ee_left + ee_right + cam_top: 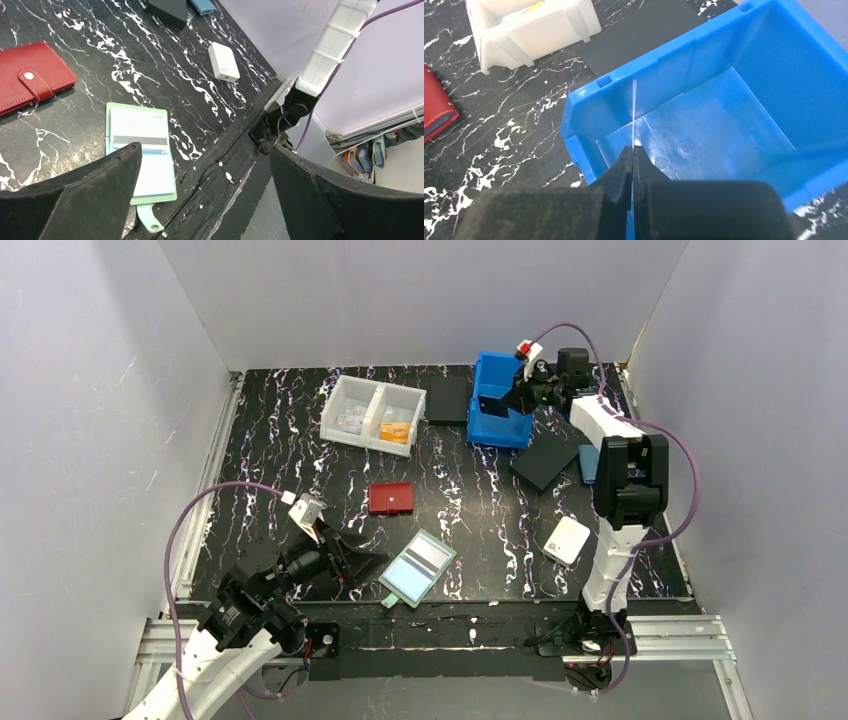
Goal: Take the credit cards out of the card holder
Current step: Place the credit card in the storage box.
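The sage-green card holder [418,568] lies open near the table's front edge, its snap tab toward the edge. A light blue credit card [140,140] with a grey stripe shows in its pocket. My left gripper [355,558] is open just left of the holder, its fingers spread wide with nothing between them; in the left wrist view the gripper [204,150] straddles the holder's [115,107] right side and the table edge. My right gripper [520,395] is at the far right, shut on a thin credit card [633,107] seen edge-on, above the blue bin [724,115].
A red wallet [390,498] lies mid-table and a white charger [567,539] at the right front. A white two-part tray [372,412] stands at the back. Black square pads [448,398] [545,462] flank the blue bin [497,405].
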Controlling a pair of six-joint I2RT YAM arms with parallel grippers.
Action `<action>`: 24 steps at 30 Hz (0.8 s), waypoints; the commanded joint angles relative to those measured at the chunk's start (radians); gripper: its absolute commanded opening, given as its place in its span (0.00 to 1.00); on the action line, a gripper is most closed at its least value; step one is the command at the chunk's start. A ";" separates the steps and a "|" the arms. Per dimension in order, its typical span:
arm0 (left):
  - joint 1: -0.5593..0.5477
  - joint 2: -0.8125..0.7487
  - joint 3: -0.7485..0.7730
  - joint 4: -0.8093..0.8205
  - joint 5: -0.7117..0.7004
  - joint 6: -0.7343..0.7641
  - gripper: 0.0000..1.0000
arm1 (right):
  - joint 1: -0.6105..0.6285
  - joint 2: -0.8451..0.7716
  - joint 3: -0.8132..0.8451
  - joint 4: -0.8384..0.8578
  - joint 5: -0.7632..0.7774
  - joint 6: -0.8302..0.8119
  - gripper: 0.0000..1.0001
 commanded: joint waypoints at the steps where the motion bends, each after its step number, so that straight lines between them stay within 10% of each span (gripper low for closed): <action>1: 0.003 -0.020 -0.024 -0.019 -0.025 -0.026 0.98 | 0.032 0.059 0.076 -0.069 0.000 -0.076 0.01; 14: 0.004 -0.015 -0.057 0.015 -0.015 -0.044 0.98 | 0.044 0.154 0.176 -0.133 0.225 -0.019 0.01; 24: 0.003 -0.011 -0.067 0.035 -0.003 -0.058 0.98 | 0.061 0.169 0.249 -0.150 0.384 0.017 0.42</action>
